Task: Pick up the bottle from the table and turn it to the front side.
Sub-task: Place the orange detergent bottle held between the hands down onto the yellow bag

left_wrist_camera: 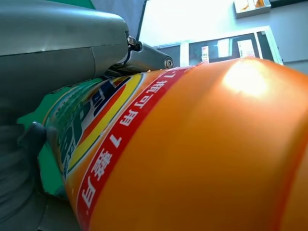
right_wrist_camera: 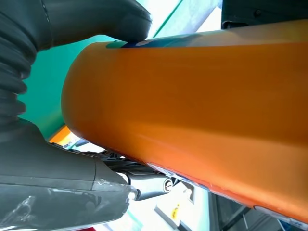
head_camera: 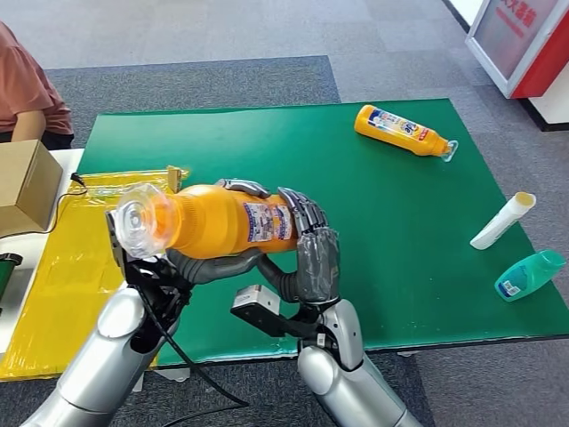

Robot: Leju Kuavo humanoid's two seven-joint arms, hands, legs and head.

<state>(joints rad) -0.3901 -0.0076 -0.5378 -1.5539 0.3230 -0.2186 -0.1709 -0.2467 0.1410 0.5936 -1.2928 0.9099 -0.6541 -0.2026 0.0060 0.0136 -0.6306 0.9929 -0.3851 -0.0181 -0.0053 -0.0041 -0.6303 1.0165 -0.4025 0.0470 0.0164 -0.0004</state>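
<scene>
Orange bottle [head_camera: 214, 218] held lying on its side in the air above the desk's [head_camera: 403, 258] near edge, clear cap end toward the left, base toward the right. Label [head_camera: 268, 222] with blue and white print sits near the base end, facing up and toward the camera.

Right hand [head_camera: 312, 245] grips the base end: dark fingers [head_camera: 302, 209] curl over the top of the bottle, grey palm behind it. Right wrist view: orange bottle body [right_wrist_camera: 188, 106] pressed between thumb [right_wrist_camera: 94, 19] and the lower part of the hand.

Left hand [head_camera: 201, 265] holds the bottle from beneath, fingers wrapped under the neck and middle of the body. Left wrist view: label side of the bottle [left_wrist_camera: 188, 144] close up, red band with white characters, grey thumb [left_wrist_camera: 61, 43] lying along it.

Green mat covers the desk. Second orange bottle [head_camera: 403, 131] lies near the far right corner. White tube [head_camera: 503, 220] and teal bottle [head_camera: 530, 274] lie by the right edge, near each other, apart. Yellow sheet [head_camera: 60, 276] at the left edge; cardboard box [head_camera: 27, 185] beyond it. Person in a reddish top [head_camera: 27, 89] at far left.
</scene>
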